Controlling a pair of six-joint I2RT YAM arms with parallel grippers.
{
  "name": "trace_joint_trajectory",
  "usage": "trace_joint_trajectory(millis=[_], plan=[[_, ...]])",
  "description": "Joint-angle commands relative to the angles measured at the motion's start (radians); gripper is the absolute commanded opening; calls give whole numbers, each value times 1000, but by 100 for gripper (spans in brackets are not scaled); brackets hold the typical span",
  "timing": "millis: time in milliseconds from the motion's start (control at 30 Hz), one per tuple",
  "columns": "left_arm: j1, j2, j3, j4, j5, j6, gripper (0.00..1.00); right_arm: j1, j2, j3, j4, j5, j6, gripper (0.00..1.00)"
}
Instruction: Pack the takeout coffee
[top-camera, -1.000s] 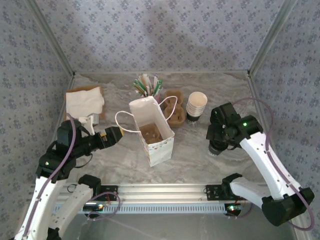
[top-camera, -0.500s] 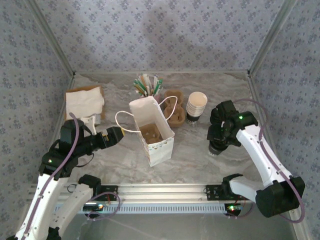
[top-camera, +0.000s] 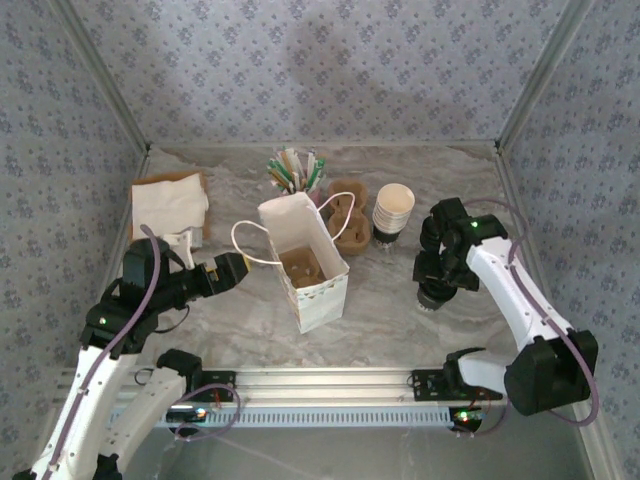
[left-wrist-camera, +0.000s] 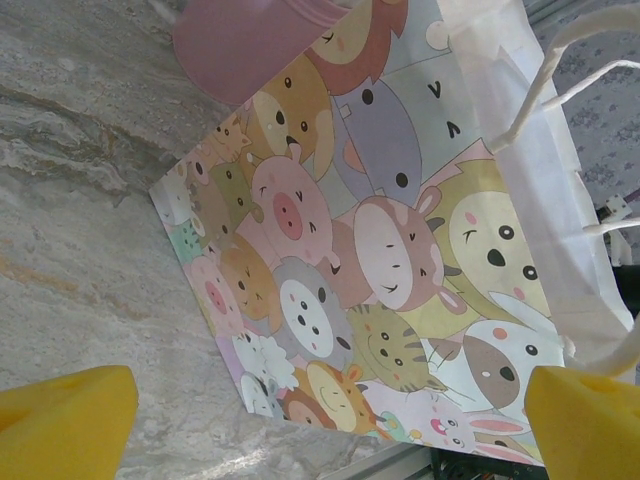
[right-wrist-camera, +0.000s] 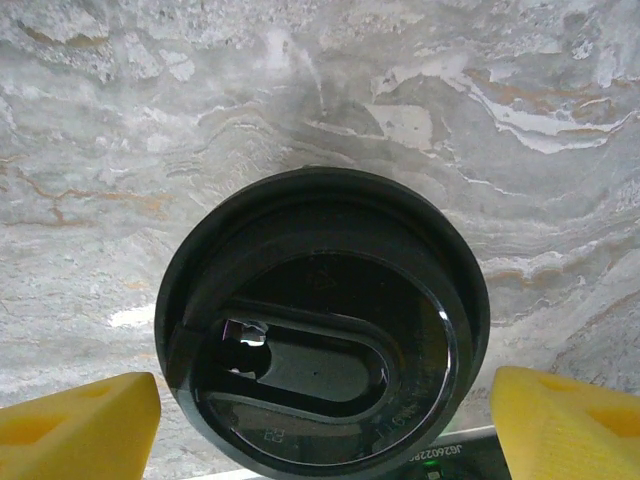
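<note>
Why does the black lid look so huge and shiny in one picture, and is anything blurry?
Right wrist view: the camera hangs close above the takeout coffee's black lid, so it looms large, with a small glint. Left wrist view: the gripper's yellow fingertips are soft-edged, the cartoon bag sharp. Top external view: soft, even light, faint shadows.

Grey marble table (top-camera: 380, 300) — blue-floral walls (top-camera: 300, 70), alu frame (top-camera: 537, 75).

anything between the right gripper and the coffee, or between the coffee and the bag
Nothing visible. The right gripper has its jaws either side of the takeout coffee, and bare table lies between it and the open bag.
</note>
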Motion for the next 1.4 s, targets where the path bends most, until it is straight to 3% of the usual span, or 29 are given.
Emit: trace_joint_trajectory(millis=[0, 1367], plan=[[-5, 8, -5, 26, 3, 1, 99, -7, 24, 20, -30, -17, -25, 87], [-11, 11, -7, 33, 2, -6, 99, -37, 89, 44, -9, -26, -59, 78]])
